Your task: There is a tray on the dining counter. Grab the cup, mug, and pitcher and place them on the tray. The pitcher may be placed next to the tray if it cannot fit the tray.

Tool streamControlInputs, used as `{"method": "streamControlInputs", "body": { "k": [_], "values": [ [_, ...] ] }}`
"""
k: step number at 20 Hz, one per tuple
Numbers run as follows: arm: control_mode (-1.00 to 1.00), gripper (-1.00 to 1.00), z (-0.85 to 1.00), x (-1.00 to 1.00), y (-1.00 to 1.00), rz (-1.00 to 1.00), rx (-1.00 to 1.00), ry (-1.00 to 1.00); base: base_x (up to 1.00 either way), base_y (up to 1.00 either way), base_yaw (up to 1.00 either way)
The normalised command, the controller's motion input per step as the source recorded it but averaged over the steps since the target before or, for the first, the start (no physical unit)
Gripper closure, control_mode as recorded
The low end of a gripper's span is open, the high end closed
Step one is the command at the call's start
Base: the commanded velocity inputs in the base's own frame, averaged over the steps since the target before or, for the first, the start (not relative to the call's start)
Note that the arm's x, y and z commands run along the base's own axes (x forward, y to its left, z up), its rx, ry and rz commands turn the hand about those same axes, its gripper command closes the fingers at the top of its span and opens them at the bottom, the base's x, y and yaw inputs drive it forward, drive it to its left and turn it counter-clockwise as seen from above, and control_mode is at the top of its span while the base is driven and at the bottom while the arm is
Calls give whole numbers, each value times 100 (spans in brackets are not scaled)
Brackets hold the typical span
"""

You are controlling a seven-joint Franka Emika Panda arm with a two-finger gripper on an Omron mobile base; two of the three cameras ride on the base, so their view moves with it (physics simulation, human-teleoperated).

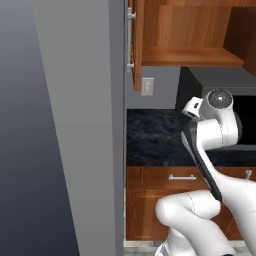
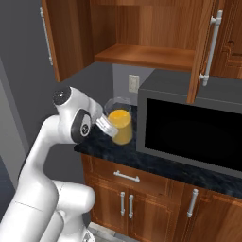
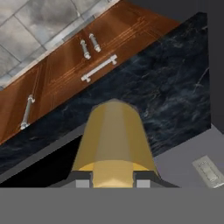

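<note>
Pitcher (image 2: 120,125) over black marbled counter (image 2: 156,163) beside microwave (image 2: 189,130).

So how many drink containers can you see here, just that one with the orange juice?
1: the pitcher, mostly full of orange liquid, above the black counter beside the microwave, between the gripper fingers. The arm and microwave may hide others.

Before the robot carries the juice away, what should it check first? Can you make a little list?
1. Pincer shut around the pitcher: ok.
2. Pitcher upright in the right base view: ok.
3. Juice staying below the rim: ok.
4. Pitcher lifted off the black counter: cannot tell.
5. Gap between pitcher and microwave for pulling back: small, cannot tell.
6. Open cabinet door overhead out of the way: cannot tell.
</note>
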Motion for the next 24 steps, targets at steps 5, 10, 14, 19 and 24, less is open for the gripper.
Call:
{"method": "streamControlInputs", "body": {
  "k": [5,10,14,19,24],
  "values": [
    [-100,100,87,-38,0,0,-3,28,0,0,0],
    [-100,100,45,-45,0,0,-1,31,0,0,0],
    [-100,100,2,-59,0,0,0,20,0,0,0],
    [-100,100,-2,-56,0,0,0,6,0,0,0],
    [-100,100,-9,-23,0,0,0,0,0,0,0]
  ]
}}
